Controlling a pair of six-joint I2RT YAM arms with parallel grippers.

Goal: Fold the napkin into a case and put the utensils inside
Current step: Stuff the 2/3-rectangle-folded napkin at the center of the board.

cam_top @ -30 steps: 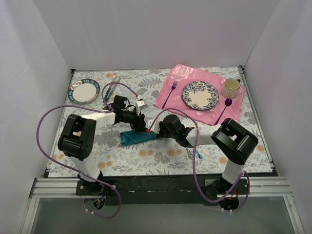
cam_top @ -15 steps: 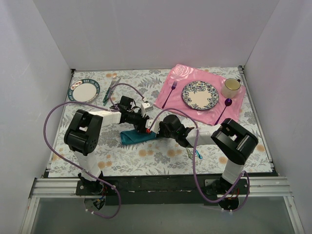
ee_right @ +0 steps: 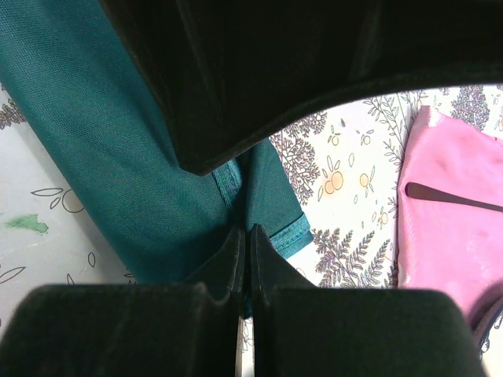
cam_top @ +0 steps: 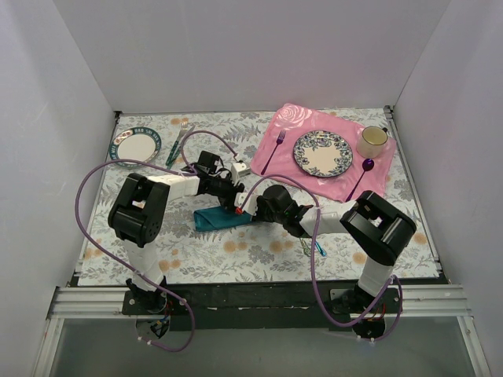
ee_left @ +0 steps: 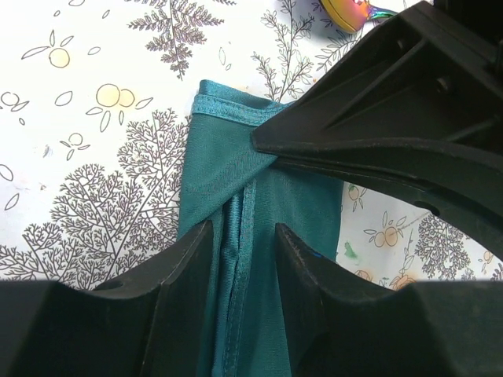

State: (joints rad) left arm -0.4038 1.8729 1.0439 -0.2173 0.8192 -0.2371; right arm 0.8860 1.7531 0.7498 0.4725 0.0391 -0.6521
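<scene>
Top view: the napkin (cam_top: 212, 220) lay folded into a narrow teal strip, just 7 o'clock of table centre. Its long axis ran nearly 9 to 3 o'clock. Both arms met over its 3 o'clock end.

Left gripper (ee_left: 244, 232): fingers spread a little, one on either side of a stitched hem ridge running along the strip. Contact with the cloth could not be told.

Right gripper (ee_right: 244, 236): fingers pressed together, tips down on the napkin near its hemmed end. No cloth was seen between them. In the left wrist view its black tip sat on a diagonal crease at the strip's corner.

Utensils (cam_top: 313, 247): the iridescent pair lay on the floral tablecloth (cam_top: 236, 259) at 5 o'clock, beside the right forearm and apart from the napkin.

Other items:
- A pink placemat (cam_top: 287, 126) at 2 o'clock carried a blue-patterned plate (cam_top: 322, 153), a mug (cam_top: 372, 141), a purple fork (cam_top: 273, 151) and a purple spoon (cam_top: 361, 174).
- A second plate (cam_top: 135, 146) sat at 10 o'clock.
- A green-handled fork and knife (cam_top: 174, 148) lay just at its 3 o'clock side.
</scene>
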